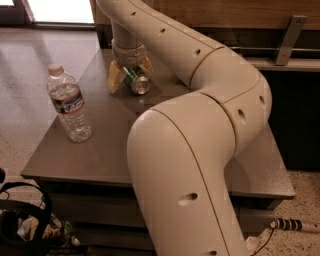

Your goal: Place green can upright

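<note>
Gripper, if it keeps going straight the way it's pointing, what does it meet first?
The gripper points down, closing on the tilted green can. Straight on, it would likely meet the grey tabletop just below; depth is unclear.

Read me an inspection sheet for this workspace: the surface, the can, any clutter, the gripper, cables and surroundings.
Surface: grey table, flat top, no spills seen.
Job's things: green can at the table's far end, tipped over with a silver end toward the camera; not upright.
Clutter: water bottle standing upright near the left edge, white cap on.
Grippers: gripper at the far end of the table, its fingers on either side of the green can, still open and closing on it.
Cables: cable on the floor at lower right; black loops at lower left, kind unclear.
Surroundings: speckled floor, wooden wall panel, metal bracket.
</note>
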Robot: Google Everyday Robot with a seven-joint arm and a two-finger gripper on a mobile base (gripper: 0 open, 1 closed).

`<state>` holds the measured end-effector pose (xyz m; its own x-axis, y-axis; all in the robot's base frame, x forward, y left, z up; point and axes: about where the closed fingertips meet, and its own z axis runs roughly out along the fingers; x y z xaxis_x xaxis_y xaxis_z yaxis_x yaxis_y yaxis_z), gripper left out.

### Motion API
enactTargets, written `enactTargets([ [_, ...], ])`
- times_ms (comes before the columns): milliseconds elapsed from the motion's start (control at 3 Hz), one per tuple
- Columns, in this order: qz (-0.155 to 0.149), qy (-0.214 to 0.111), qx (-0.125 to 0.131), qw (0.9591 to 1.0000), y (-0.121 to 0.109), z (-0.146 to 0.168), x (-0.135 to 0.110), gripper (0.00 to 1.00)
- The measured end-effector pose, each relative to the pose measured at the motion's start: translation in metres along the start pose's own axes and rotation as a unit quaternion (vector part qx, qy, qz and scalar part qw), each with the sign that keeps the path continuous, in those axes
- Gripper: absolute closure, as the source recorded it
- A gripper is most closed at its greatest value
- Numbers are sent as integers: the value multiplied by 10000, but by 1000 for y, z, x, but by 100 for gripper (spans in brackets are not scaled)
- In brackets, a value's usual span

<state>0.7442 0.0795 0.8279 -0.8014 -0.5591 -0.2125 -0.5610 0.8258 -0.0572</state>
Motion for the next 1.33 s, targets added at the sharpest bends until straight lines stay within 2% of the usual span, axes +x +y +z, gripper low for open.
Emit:
enactTargets([
  [667, -11, 2, -8, 10000, 2, 7, -2, 67],
  [1000, -34, -8, -14, 10000, 3, 7, -4, 100],
  [1333, -40, -13, -14, 10000, 3, 7, -4, 100],
])
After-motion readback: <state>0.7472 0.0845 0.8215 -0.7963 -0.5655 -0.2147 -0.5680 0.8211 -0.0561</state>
